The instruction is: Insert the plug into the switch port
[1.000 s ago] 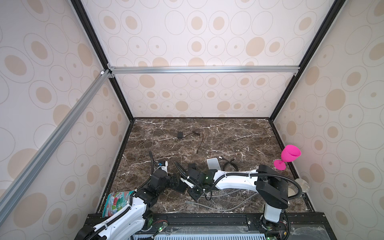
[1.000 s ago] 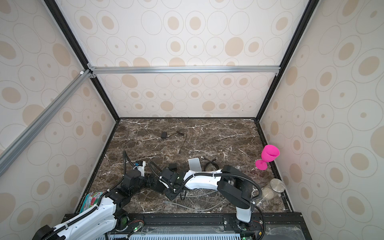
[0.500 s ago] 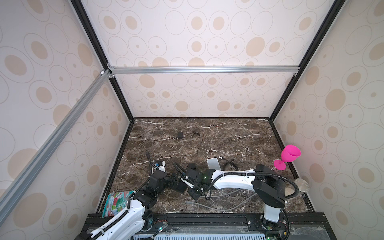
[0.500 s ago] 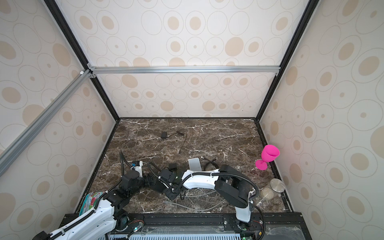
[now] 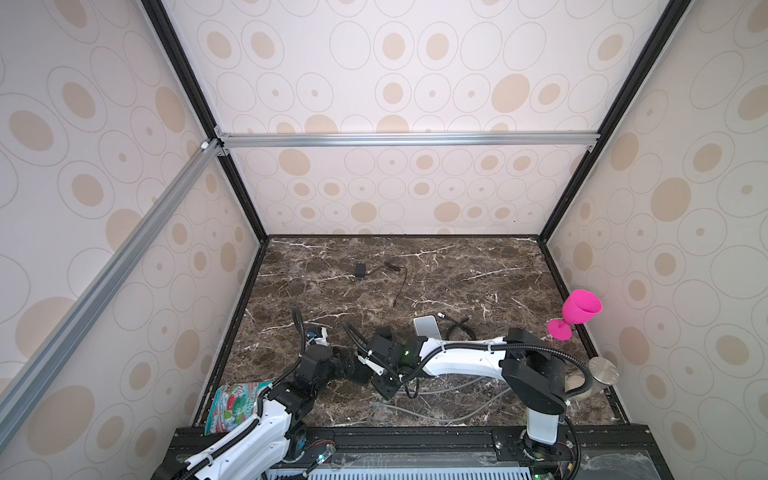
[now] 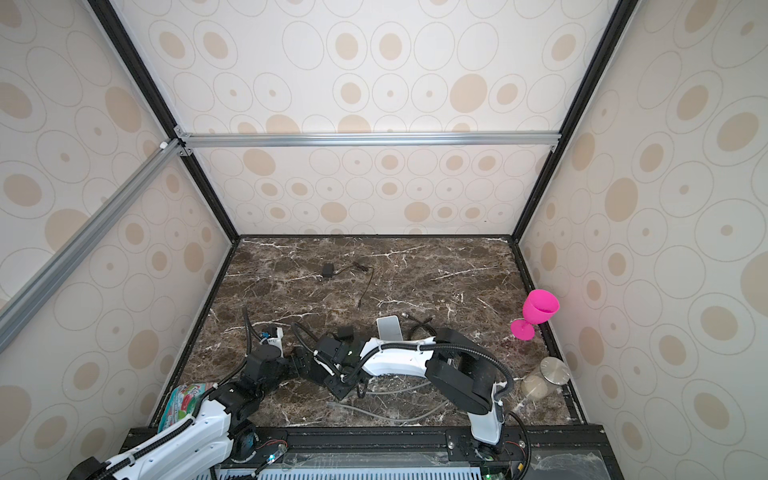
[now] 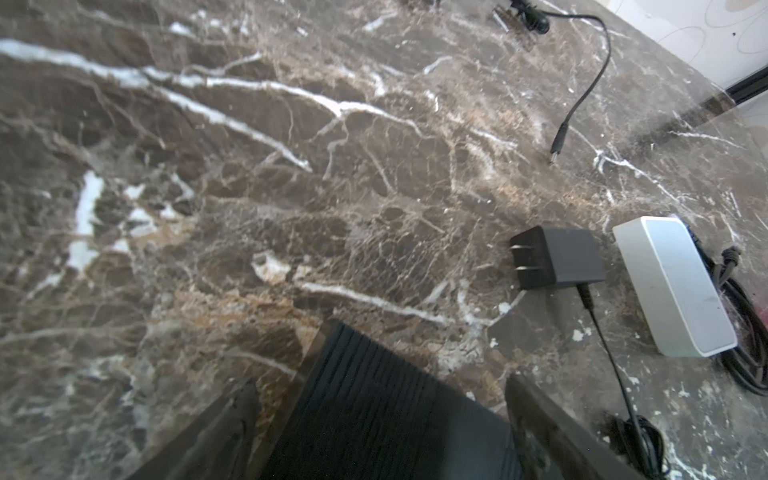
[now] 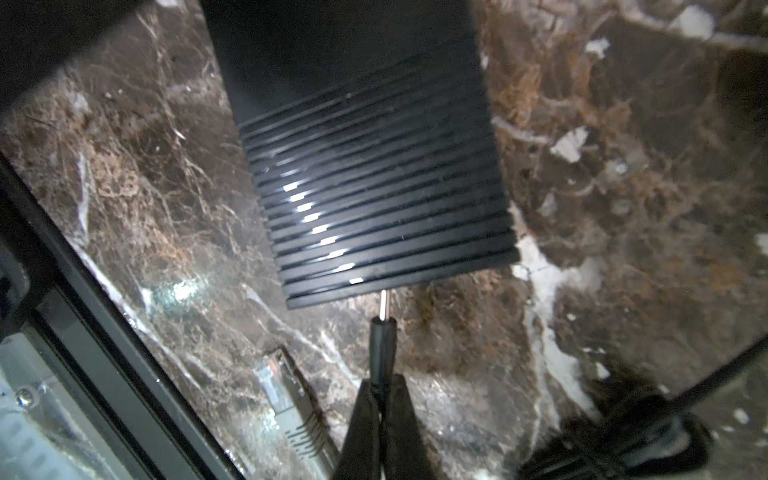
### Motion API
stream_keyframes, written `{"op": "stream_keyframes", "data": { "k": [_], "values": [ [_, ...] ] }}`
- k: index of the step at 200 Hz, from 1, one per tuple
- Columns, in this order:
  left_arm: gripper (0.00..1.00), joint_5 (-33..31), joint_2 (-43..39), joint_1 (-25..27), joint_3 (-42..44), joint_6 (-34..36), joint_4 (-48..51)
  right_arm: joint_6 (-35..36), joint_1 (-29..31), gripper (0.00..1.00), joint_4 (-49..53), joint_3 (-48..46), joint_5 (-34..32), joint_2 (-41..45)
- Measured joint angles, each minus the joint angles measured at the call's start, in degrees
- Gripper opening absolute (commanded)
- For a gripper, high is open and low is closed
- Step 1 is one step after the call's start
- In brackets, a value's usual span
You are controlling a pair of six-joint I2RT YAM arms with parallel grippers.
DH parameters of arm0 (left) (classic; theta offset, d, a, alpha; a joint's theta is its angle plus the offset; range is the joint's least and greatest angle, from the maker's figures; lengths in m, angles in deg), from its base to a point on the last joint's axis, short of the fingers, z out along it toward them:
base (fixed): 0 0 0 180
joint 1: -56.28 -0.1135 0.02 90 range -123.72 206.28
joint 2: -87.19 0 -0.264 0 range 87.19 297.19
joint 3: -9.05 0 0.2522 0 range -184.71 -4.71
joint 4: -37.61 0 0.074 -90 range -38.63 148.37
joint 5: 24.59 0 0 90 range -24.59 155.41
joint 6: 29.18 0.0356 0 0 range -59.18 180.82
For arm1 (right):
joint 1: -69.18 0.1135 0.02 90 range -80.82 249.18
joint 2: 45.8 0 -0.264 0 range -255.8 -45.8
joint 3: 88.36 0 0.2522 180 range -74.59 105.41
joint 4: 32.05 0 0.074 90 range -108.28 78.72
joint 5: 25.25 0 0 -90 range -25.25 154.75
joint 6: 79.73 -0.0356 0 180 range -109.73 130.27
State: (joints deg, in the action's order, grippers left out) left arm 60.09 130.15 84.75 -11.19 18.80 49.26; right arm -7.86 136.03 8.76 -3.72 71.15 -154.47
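Note:
The switch (image 8: 365, 174) is a black ribbed box lying on the marble floor; in both top views it lies between the two arms (image 5: 353, 374) (image 6: 305, 368). My left gripper (image 7: 380, 384) straddles the switch (image 7: 374, 424) with its jaws wide, and a strip of marble shows between one finger (image 7: 232, 419) and the box. My right gripper (image 8: 381, 386) is shut on the black barrel plug (image 8: 383, 345). The plug's metal pin (image 8: 384, 303) meets the switch's near edge. The port itself is hidden under that edge.
A white box (image 7: 673, 286) and a black power adapter (image 7: 557, 262) lie close by, with coiled black cables (image 7: 744, 332). A grey network cable (image 8: 286, 390) runs along the front edge. A pink goblet (image 5: 579, 309) and a jar (image 5: 598, 374) stand right; a snack bag (image 5: 232, 401) lies left.
My left arm has drawn back a little to the left, with its jaws slightly wider. The right gripper has stayed at the switch with the plug.

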Motion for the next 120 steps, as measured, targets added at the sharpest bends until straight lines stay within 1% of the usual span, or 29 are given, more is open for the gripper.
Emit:
{"op": "stream_keyframes", "data": {
  "k": [45, 78, 120],
  "values": [
    [0.86, 1.16, -2.25, -0.09, 1.46, -0.98, -0.31, 1.27, -1.53, 0.00, 0.76, 1.16, 0.48, -0.85],
    [0.86, 1.42, -3.06, -0.09, 2.29, -1.18, -0.63, 3.10, -1.62, 0.00, 1.55, 2.14, 0.94, -2.80],
    [0.89, 1.14, -2.99, -0.09, 2.38, -1.16, -0.81, 6.08, -1.77, 0.00, 2.89, 2.51, 0.17, -2.82]
  ]
}}
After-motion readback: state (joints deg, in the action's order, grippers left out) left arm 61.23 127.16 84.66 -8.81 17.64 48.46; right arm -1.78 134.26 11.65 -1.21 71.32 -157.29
